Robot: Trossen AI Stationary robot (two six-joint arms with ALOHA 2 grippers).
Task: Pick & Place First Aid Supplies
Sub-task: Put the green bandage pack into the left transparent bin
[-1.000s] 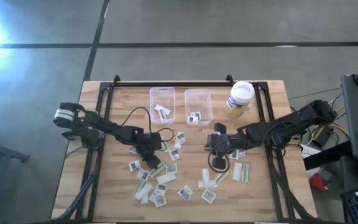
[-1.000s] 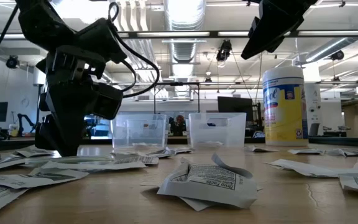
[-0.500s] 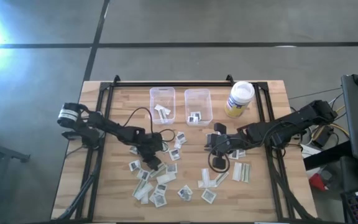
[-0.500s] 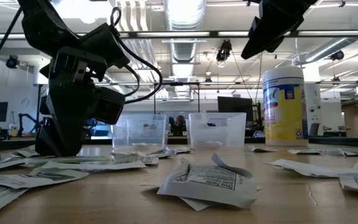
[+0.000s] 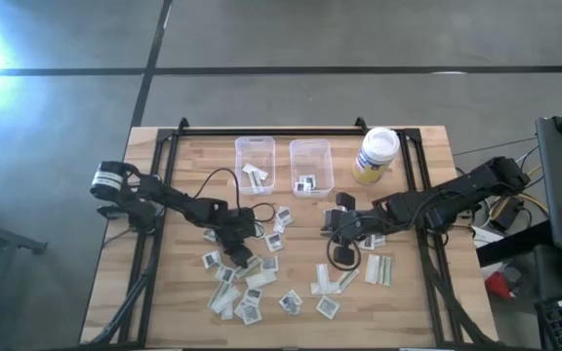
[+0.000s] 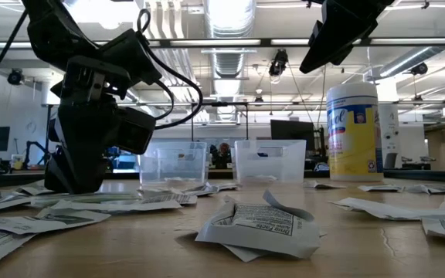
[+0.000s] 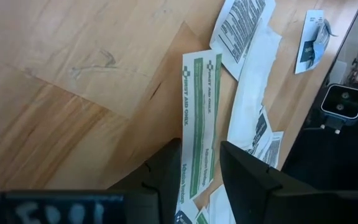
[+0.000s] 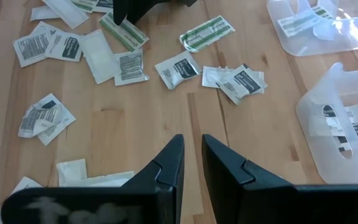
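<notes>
Packets (image 5: 252,292) litter the wooden table (image 5: 174,161); left end effector (image 7: 201,177) straddles a green-striped strip (image 7: 197,118), fingers parted.

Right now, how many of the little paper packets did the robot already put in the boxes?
Only a few. The left clear plastic bin holds a couple of long pale strips, the right clear bin a few square white packets. In hand: the left gripper is down with its fingers either side of a green-printed long strip. Most packets are scattered on the wooden table. The right gripper hovers empty.

bright overhead lights, floor glare upper-left
</notes>
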